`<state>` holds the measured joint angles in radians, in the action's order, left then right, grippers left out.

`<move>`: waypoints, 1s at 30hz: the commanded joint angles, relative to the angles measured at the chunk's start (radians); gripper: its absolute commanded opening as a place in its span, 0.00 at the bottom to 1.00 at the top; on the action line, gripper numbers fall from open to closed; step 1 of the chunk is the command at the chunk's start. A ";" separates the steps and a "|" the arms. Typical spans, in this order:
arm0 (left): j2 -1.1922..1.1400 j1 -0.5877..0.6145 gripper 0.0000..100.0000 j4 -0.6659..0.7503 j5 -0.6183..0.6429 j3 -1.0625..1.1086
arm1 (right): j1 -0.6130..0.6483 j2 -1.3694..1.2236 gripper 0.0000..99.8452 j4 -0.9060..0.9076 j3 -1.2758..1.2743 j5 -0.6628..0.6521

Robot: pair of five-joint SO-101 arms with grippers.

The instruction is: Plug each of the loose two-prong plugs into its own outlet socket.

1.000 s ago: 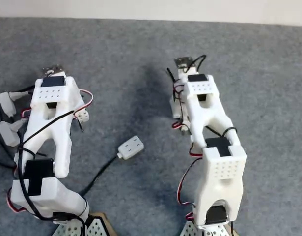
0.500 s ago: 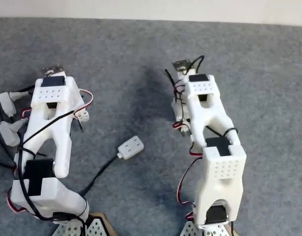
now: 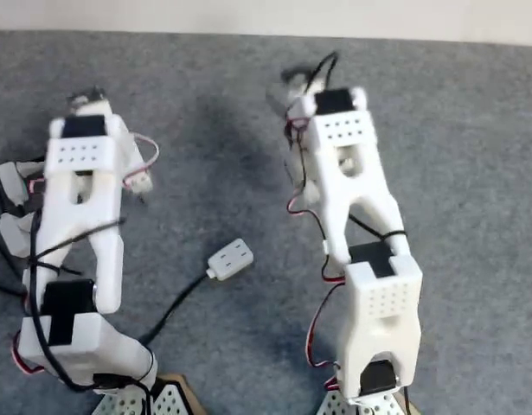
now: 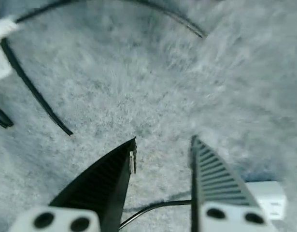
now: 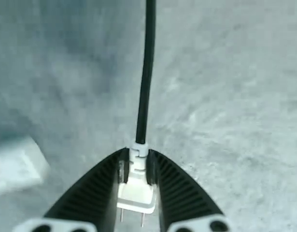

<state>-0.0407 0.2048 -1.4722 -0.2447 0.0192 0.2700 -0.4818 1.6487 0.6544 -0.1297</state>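
Note:
In the right wrist view my right gripper [image 5: 137, 152] is shut on a white two-prong plug [image 5: 135, 191]; its prongs point back toward the camera and its black cord [image 5: 147, 72] runs away over the carpet. From above, that gripper [image 3: 302, 82] is at the far middle of the grey carpet. My left gripper [image 4: 162, 140] is open above bare carpet, with nothing between its fingers [image 4: 117, 169]; from above it [image 3: 91, 99] is at the far left. The white outlet socket [image 3: 231, 258] lies between the arms on a black cord. More white plugs [image 3: 13, 226] lie at the left edge.
Black cords [image 4: 35, 94] cross the carpet beyond the left gripper. A white block [image 4: 268, 199], probably the outlet socket, shows beside the left gripper's finger. A blurred white block [image 5: 17, 165] lies off to one side of the right gripper. A pale wall edge [image 3: 266, 15] bounds the far side.
Both arms have stretched toward the far side of the carpet, the right one farther. The outlet socket has stayed where it was.

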 commanded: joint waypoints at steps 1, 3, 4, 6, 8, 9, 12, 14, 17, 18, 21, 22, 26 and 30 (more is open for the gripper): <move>0.148 -0.008 0.25 -0.061 0.008 -0.117 | 0.035 0.182 0.00 0.042 0.170 0.152; 0.271 -0.012 0.25 -0.058 0.008 -0.110 | 0.058 0.255 0.00 0.048 0.166 0.190; 0.338 -0.013 0.25 -0.052 0.006 -0.093 | 0.071 0.292 0.00 0.047 0.159 0.209; 0.473 -0.015 0.25 -0.035 0.008 -0.033 | 0.087 0.366 0.00 0.039 0.140 0.259; 0.607 -0.028 0.25 -0.008 0.008 0.070 | 0.108 0.433 0.00 0.025 0.114 0.298; 0.671 -0.048 0.25 0.011 0.006 0.137 | 0.127 0.463 0.00 0.013 0.088 0.301; 0.865 -0.113 0.28 0.092 0.005 0.372 | 0.186 0.549 0.00 -0.061 -0.053 0.305; 0.992 -0.154 0.33 0.152 0.005 0.522 | 0.213 0.616 0.00 -0.143 -0.183 0.313; 1.188 -0.200 0.40 0.227 0.005 0.713 | 0.214 0.751 0.00 -0.320 -0.424 0.321; 1.251 -0.211 0.42 0.244 0.005 0.766 | 0.213 0.805 0.00 -0.378 -0.515 0.327; 1.435 -0.242 0.43 0.282 0.009 0.891 | 0.213 0.990 0.00 -0.598 -0.839 0.354; 1.492 -0.257 0.43 0.282 0.009 0.924 | 0.216 1.049 0.00 -0.687 -0.960 0.356; 1.669 -0.292 0.43 0.273 0.008 1.069 | 0.240 1.219 0.00 -0.969 -1.377 0.356; 1.785 -0.292 0.43 0.344 0.003 1.244 | 0.278 1.248 0.00 -1.076 -1.524 0.371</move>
<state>1.6778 -0.0729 -1.1838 -0.2401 1.1745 0.5155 0.7104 0.6621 -0.7879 0.2263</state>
